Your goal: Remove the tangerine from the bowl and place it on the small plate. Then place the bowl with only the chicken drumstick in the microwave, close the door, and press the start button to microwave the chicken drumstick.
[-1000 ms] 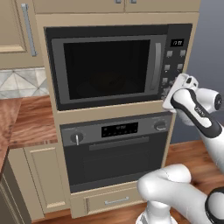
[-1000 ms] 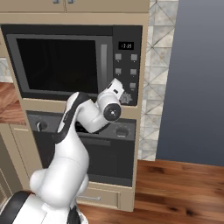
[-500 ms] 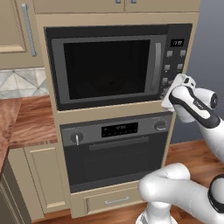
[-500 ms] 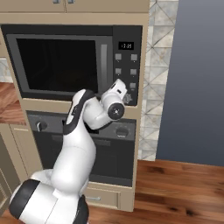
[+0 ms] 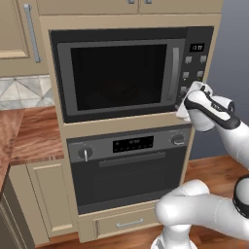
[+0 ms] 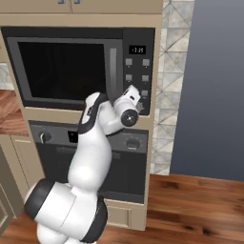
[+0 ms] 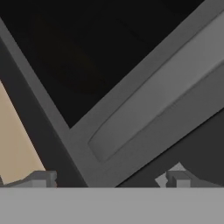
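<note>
The microwave (image 5: 131, 73) sits built into the tan cabinet wall, above the oven (image 5: 129, 168). Its door (image 5: 119, 78) is shut, the dark glass flush with the frame, and the long vertical handle (image 5: 175, 73) runs along the door's right edge, just left of the button panel (image 5: 194, 65). Behind the glass the inside is too dark to make out.

The gripper (image 7: 107, 179) is up against the lower right corner of the microwave, where the door meets the button panel. In the hand view its two fingertips (image 7: 41, 178) are spread wide, with nothing between them, and the handle crosses the view diagonally just ahead of them.

At the left edge, a wooden counter (image 5: 29, 131) runs beside the cabinet.
</note>
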You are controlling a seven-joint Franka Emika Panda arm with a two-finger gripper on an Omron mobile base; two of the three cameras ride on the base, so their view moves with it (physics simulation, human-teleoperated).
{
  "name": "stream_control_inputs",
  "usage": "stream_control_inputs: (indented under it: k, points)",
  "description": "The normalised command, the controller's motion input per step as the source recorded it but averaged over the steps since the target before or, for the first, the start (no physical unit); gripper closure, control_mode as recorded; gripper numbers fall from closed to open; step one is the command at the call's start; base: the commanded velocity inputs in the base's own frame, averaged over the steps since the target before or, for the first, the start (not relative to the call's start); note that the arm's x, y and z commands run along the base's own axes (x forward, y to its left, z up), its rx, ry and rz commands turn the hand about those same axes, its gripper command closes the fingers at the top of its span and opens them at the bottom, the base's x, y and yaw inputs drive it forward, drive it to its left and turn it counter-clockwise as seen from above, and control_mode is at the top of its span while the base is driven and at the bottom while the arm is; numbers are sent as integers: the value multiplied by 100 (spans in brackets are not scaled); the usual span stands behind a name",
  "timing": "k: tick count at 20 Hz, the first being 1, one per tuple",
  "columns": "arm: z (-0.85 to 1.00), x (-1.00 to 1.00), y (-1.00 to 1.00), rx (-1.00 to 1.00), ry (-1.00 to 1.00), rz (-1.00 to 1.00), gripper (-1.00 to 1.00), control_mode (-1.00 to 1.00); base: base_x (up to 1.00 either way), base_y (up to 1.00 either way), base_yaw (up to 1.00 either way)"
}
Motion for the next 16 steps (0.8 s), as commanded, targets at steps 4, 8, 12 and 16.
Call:
stream_control_inputs:
  k: [4,8,12,16]
  points:
    - [-5,26,-21,0,0,0,-100,-100,0,0,0]
    - [-13,34,-11,0,0,0,-100,-100,0,0,0]
    - [-20,39,-2,0,0,1,-100,-100,0,0,0]
    - [-26,37,0,0,0,1,-100,-100,0,0,0]
